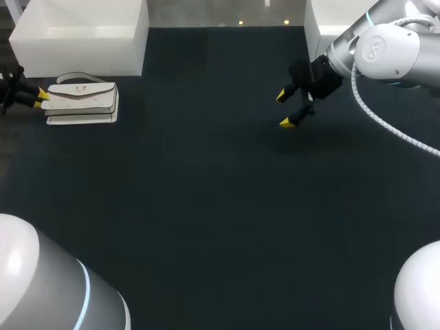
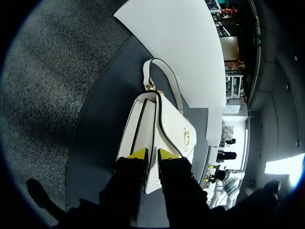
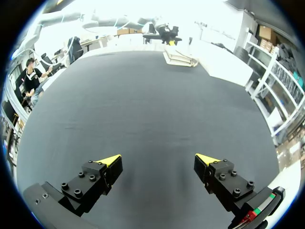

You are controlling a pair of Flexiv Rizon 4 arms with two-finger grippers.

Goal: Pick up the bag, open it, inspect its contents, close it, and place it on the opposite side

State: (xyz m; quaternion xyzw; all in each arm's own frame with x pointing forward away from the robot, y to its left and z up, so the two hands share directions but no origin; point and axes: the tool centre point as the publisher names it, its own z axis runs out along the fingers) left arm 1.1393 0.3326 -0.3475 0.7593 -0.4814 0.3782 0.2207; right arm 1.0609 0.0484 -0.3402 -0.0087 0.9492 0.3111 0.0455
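A white bag [image 1: 82,102] lies flat at about ten o'clock on the dark table [image 1: 206,206], its strap curving along its twelve o'clock edge. The left gripper [image 1: 40,98] has its yellow tips at the bag's nine o'clock end. A white box [image 1: 79,34] stands just beyond the bag at twelve o'clock. The right gripper [image 1: 284,110], at about one o'clock, hangs with fingers spread apart, holding nothing.

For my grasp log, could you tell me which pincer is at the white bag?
The left pincer: its tips pinch the end of the bag, while the right pincer hangs open over the table, apart.
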